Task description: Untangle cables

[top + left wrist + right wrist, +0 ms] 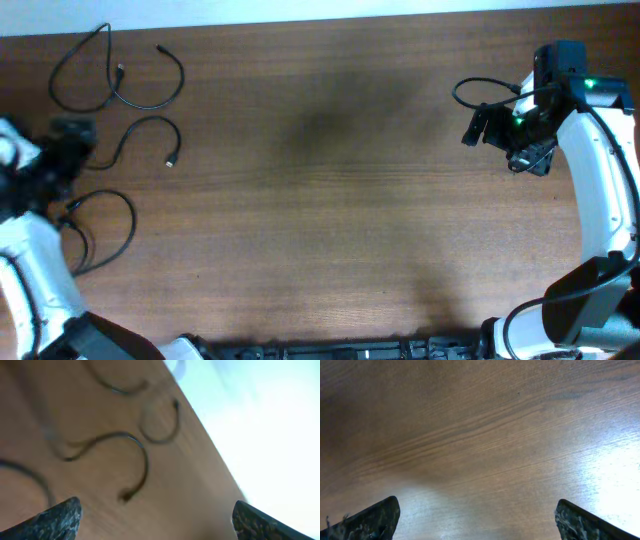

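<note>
at far left of the wooden table [330, 200], seen from overhead: three thin black cables [150, 118], lying flat in loose curves, mostly apart from each other. close beside them, left gripper [68, 140], blurred; in its wrist view fingers [55, 520] spread wide, holding nothing, with one cable end [125, 495] just ahead. well apart at far right, right gripper [482, 125], fingertips [370, 520] also spread wide and holding nothing, only wood grain below.

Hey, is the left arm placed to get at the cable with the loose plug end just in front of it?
Probably yes: the left pincer is open, facing that cable, with only bare table between it and the plug end.
</note>
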Tool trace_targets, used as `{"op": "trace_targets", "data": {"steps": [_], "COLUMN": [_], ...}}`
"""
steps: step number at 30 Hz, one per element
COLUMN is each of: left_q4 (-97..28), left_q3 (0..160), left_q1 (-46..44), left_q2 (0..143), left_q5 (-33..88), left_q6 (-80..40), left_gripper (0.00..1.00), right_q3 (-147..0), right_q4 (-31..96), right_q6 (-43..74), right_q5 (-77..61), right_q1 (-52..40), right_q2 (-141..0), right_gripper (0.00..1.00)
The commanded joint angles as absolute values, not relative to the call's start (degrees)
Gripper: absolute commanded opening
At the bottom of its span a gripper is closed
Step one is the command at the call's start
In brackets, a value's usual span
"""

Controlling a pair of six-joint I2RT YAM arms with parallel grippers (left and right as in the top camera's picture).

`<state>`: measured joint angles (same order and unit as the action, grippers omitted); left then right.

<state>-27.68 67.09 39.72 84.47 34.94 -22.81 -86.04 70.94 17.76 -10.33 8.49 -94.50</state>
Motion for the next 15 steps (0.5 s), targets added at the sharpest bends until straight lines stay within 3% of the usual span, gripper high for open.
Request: {"op": "trace_targets", "data": {"steps": [1,8,15], "left_q4": [-31.4,-34.3,-34.0], "left_q3": [67.8,67.8,67.8], "left_q1": [31.4,19.2,14.8], "left_q2": [80.5,53.1,46.4], "left_q5": [37.8,36.8,36.2], "left_q6": [-9.9,1.8,1.8], "left_gripper": [0.98,0.99,0.99], "right_q3": [-86.5,-86.5,-86.5], "right_q4": [70.9,70.9,70.3], "right_q6": [17.4,17.4,17.4], "right_q5": [-9.6,-9.6,-10.3], "right_q1": [8.7,8.7,8.7], "right_q2": [-94.1,-94.1,-94.1], "right_gripper": [0.98,0.98,0.98]}}
